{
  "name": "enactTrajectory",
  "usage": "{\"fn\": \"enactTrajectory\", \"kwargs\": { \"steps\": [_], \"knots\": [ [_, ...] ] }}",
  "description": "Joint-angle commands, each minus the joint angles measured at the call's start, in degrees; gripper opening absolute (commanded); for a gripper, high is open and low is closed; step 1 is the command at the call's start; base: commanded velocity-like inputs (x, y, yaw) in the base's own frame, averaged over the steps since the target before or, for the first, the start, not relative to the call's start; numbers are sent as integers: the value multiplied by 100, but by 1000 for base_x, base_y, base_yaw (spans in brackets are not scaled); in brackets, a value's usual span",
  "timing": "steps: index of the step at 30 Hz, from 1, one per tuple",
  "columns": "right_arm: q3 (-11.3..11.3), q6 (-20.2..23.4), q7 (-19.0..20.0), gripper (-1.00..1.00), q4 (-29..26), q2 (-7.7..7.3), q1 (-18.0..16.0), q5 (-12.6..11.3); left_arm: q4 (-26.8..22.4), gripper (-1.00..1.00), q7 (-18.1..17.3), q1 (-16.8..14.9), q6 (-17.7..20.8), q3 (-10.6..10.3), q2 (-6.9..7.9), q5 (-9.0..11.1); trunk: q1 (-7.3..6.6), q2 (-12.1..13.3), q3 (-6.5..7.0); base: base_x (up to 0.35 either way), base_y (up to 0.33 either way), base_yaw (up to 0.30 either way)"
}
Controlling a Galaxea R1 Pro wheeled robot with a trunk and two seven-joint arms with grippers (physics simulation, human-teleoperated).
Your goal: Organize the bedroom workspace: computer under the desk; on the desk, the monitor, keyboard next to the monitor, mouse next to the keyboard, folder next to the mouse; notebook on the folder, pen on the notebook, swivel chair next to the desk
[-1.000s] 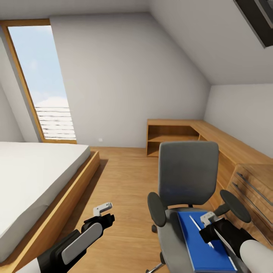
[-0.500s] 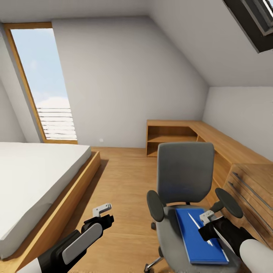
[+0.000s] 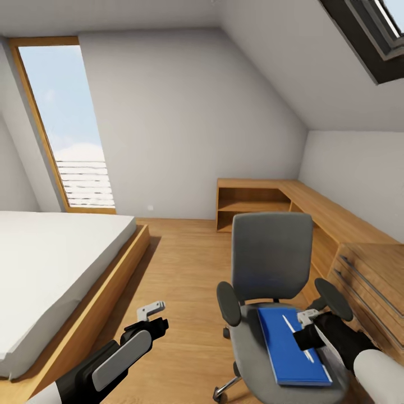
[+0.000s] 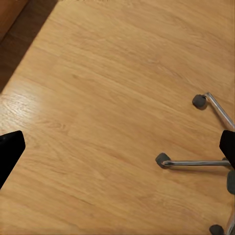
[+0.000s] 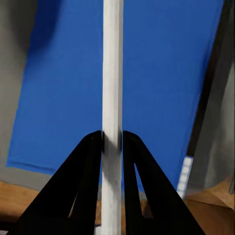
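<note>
So there's one swivel chair (image 3: 273, 292) standing on the wooden floor (image 3: 185, 269), pretty much boxed in on its right side by a long light wooden shelf unit (image 3: 314, 210) that runs along the wall and ends in drawers (image 3: 370, 280) just beside the chair's armrest. One blue folder (image 3: 289, 345) lies flat on the seat, and the right claw (image 3: 306, 328) hovers right over it, clamped on one thin white pen (image 5: 112, 98) that sticks out lengthwise above the blue cover. On the other side there's a low bed (image 3: 50, 264) with a wooden frame, and between the bed edge and the chair there's a wide strip of bare floor, plenty of room to roll around. The left claw (image 3: 151, 308) hangs over that open strip with its fingers spread apart, gripping nothing; its wrist camera looks down on the planks and catches two chrome legs of the chair's base with three castors (image 4: 163, 159). A tall window (image 3: 67, 123) sits in the far wall.
</note>
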Motion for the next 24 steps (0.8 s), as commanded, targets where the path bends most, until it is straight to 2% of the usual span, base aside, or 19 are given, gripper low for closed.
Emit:
{"fn": "enactTrajectory", "kwargs": {
  "steps": [1, 4, 6, 12, 13, 14, 19, 20, 22, 23, 24],
  "knots": [
    [-97, 105, 15, -100, -41, -7, -3, -32, -8, 100, 30, -8, 30, -12, 4, 11, -22, 37, 12, -4, 0, 0],
    [-459, 324, 11, -100, -251, -11, -3, -14, -8, 100, 28, -8, 30, -12, 4, 11, -88, 158, 65, -2, 0, 0],
    [-599, 475, 10, -100, -402, -18, -3, -13, -8, 100, 27, -8, 30, -12, 4, 14, -132, 238, 101, -1, 0, 0],
    [-755, 1109, 4, -100, -599, -13, -3, -18, -8, 100, 27, -8, 30, -9, 4, 17, -264, 479, 209, 0, 0, 0],
    [-851, 1442, 2, -100, -800, -15, -3, -19, -8, 100, 28, -8, 30, -6, 4, 19, -286, 519, 227, 0, 0, 0],
    [-907, 1546, 2, -100, -897, -16, -3, -19, -8, 100, 28, -8, 30, -6, 4, 17, -308, 559, 245, 0, 0, 0],
    [-1405, 2234, -5, -100, -1483, -18, 8, -19, -8, 100, 33, -8, 30, -4, 11, 13, -418, 759, 335, 0, 0, 0],
    [-1766, 2456, -21, -100, -1717, -19, 13, -18, 19, 100, 33, -8, 30, -3, 12, 12, -440, 799, 353, 0, 0, 0],
    [-1882, 2499, -28, -100, -1779, -19, 14, -19, 49, 100, 32, -8, 30, 1, 13, 11, -484, 880, 389, 0, 0, 0],
    [-2044, 2514, -34, -100, -1988, -27, 14, -13, 76, 100, 35, -8, 30, 5, 13, 4, -506, 920, 407, 0, 0, 0],
    [-2051, 2514, -34, -100, -2002, -27, 14, -13, 79, 100, 35, -8, 30, 5, 13, 3, -528, 960, 424, 0, 0, 0]
  ]
}}
